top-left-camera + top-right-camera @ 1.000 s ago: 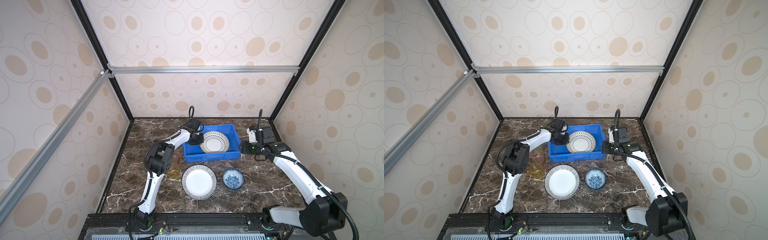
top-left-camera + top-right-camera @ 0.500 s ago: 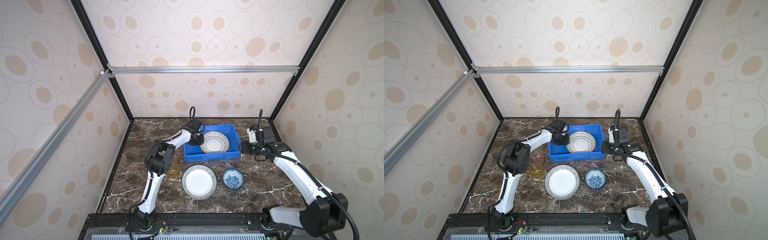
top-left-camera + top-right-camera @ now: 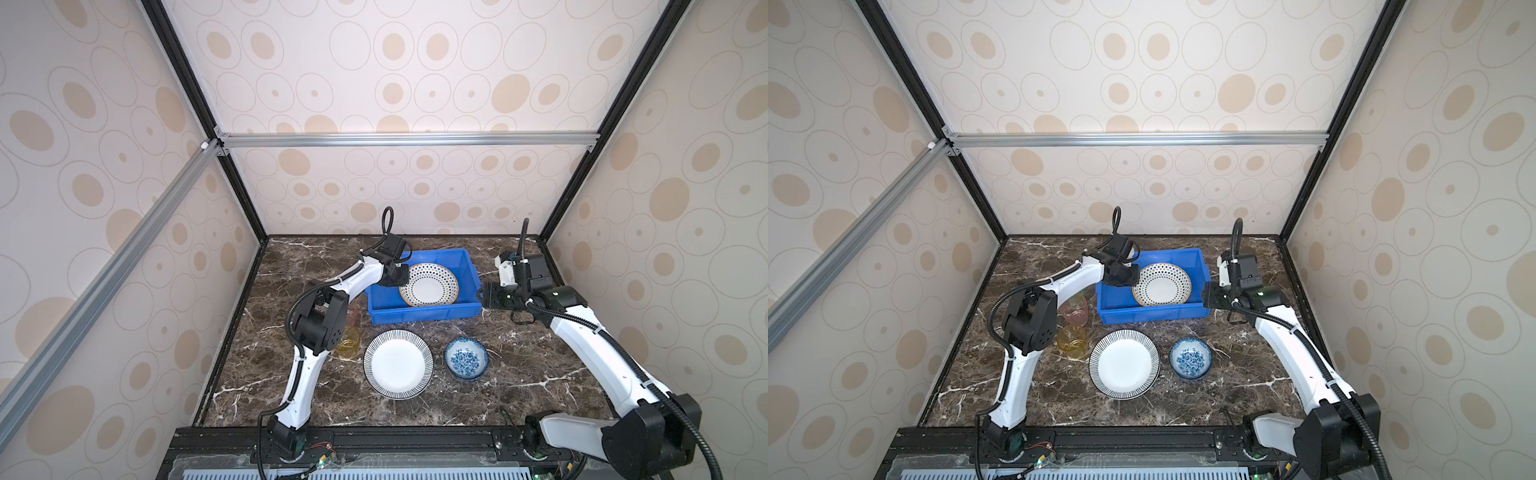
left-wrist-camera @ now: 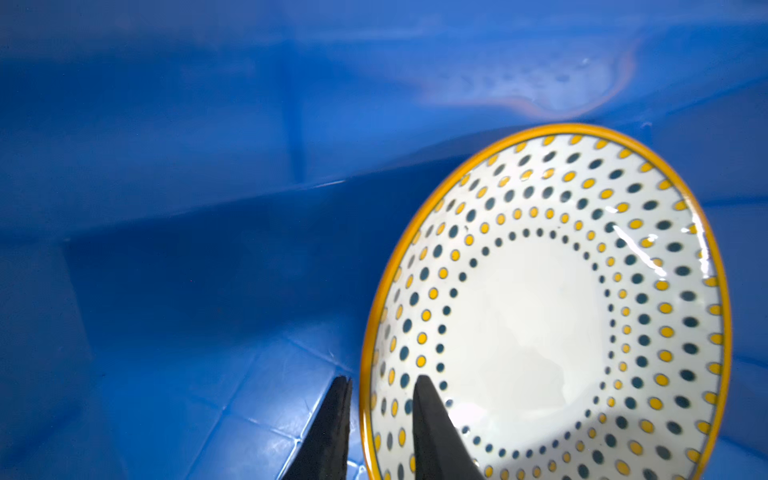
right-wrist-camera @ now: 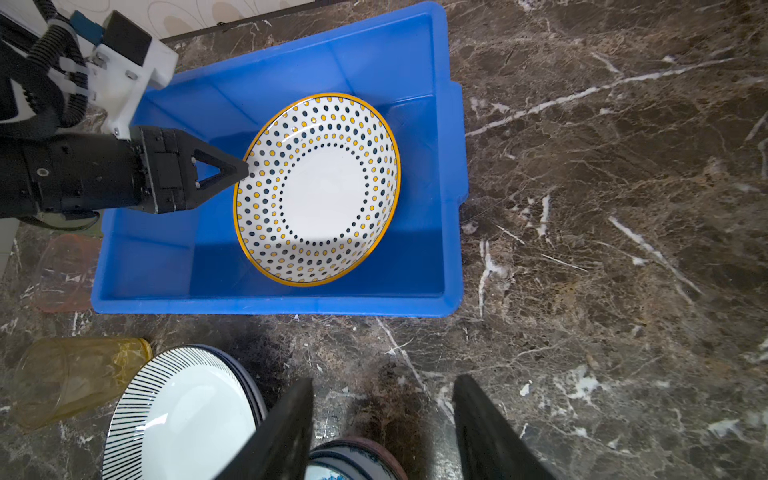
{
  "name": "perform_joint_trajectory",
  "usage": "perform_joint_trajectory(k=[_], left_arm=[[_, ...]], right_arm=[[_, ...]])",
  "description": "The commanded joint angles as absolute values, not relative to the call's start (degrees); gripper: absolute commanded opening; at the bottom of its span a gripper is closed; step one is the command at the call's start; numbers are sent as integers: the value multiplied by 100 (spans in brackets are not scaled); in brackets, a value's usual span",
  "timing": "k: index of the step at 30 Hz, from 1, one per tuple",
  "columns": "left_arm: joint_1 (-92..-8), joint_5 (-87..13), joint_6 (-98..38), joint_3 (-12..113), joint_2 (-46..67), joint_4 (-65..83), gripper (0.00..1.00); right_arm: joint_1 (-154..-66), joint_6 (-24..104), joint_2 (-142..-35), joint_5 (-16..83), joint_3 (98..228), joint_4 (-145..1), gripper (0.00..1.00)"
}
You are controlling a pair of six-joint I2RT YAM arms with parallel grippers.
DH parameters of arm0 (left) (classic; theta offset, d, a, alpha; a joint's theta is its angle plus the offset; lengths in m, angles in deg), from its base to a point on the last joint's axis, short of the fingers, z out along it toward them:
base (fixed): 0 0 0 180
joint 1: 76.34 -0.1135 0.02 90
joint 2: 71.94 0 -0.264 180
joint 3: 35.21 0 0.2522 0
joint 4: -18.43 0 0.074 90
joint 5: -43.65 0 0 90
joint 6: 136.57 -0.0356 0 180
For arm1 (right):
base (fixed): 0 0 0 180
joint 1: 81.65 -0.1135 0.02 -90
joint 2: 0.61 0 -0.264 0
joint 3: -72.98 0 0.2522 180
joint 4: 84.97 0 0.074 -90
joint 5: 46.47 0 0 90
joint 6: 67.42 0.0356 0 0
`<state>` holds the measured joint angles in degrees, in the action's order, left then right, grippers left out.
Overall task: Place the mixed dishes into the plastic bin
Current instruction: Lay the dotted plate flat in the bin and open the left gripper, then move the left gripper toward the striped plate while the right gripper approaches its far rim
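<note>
Since earlier frame: left gripper (image 4: 381, 377) jaws eased apart, arm barely shifted. Inside plastic bin (image 3: 424, 318), dotted plate (image 3: 429, 285) left tilted, its 9 o'clock rim straddled, seemingly released. Empty right gripper (image 5: 383, 378) held open at bin's 3 o'clock. Step judged: release. Next: jaws to be withdrawn clear, striped plate (image 3: 398, 365) at bin's 6 o'clock to be fetched.

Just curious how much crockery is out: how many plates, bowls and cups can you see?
Plates: 2, the dotted plate and the striped plate
Bowls: 1, the blue-floral bowl
Cups: 3, the yellow cup, the pink cup and the partly hidden green cup
Total: 6 visible; anything stacked underneath is hidden.
</note>
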<state>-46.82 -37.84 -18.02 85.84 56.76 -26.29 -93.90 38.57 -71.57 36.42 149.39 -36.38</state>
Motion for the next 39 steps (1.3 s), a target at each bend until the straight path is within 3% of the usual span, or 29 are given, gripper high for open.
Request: perform_joint_trajectory(k=[1,27,39], left_arm=[[-4645,-4097,-2023,8578,5209,-2674,31],[-4412,-4458,-2328,6824,2654,-2596,35],[-4227,-4562,-2187,5724,1261,-2992,35]], right_arm=[[-9351,3831,-6997,3582,14876,-3500,57],[-9386,4136,-6706,2514,14764,-3547,61],[-10028,4174,-6821,2406,14828,-3518,61]])
